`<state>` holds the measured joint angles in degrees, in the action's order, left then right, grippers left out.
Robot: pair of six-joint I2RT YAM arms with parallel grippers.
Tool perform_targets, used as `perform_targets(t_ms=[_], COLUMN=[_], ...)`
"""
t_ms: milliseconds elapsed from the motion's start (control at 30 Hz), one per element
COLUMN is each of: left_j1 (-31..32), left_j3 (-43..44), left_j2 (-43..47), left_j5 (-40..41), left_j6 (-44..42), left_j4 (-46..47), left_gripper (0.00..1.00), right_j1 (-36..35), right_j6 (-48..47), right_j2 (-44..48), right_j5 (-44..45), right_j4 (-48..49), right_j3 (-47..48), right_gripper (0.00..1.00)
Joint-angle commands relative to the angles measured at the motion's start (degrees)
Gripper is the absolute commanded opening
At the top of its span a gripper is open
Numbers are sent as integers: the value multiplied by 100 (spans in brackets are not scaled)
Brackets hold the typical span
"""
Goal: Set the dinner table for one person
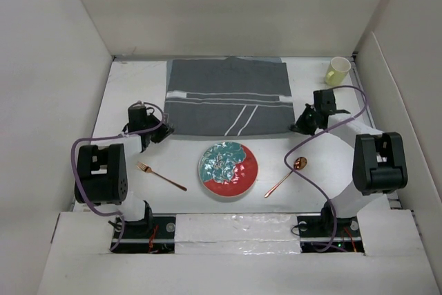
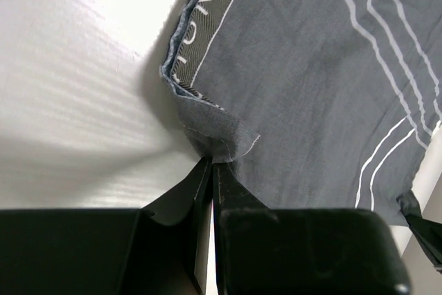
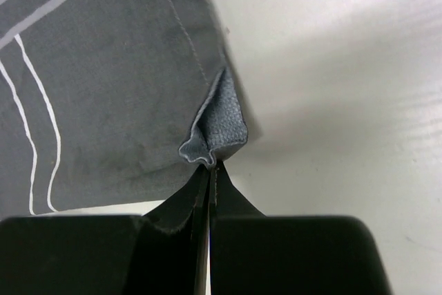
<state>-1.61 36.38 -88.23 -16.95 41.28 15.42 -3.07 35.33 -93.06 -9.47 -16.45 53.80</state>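
Jaws tight on placemat [image 1: 228, 94] corners, white-walled dinner table [image 1: 181, 150]

I see a dark grey placemat [image 1: 228, 98] with thin white stripes, some level, some slanting, and a grey label [image 2: 200, 32] lettered paler. The dinner table [image 1: 186, 148] is matte white. At 6 o'clock from the placemat the plate [image 1: 228, 169] swirls teal and red. The fork [image 1: 161, 177] at 7 o'clock and spoon [image 1: 290, 174] at 5 o'clock are copper; the cup [image 1: 337, 70] at 2 o'clock is pale yellow. Both my left gripper [image 2: 213, 160] and right gripper [image 3: 209, 166] are black
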Motion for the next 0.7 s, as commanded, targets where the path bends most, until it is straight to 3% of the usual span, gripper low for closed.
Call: perform_targets(t_ms=[0,667], left_j1=[-41,187], left_j3=[-201,-948], left_j2=[446,1668], left_j5=[148,447], left_j6=[-208,-322], left_j4=[-293,-1305], left_gripper=[0,0], right_j1=[123,175], right_j6=[-105,-299], right_j2=[349,1431], right_j5=[33,375], right_j4=[308,-157], right_j3=[-360,-1205], right_gripper=[0,0])
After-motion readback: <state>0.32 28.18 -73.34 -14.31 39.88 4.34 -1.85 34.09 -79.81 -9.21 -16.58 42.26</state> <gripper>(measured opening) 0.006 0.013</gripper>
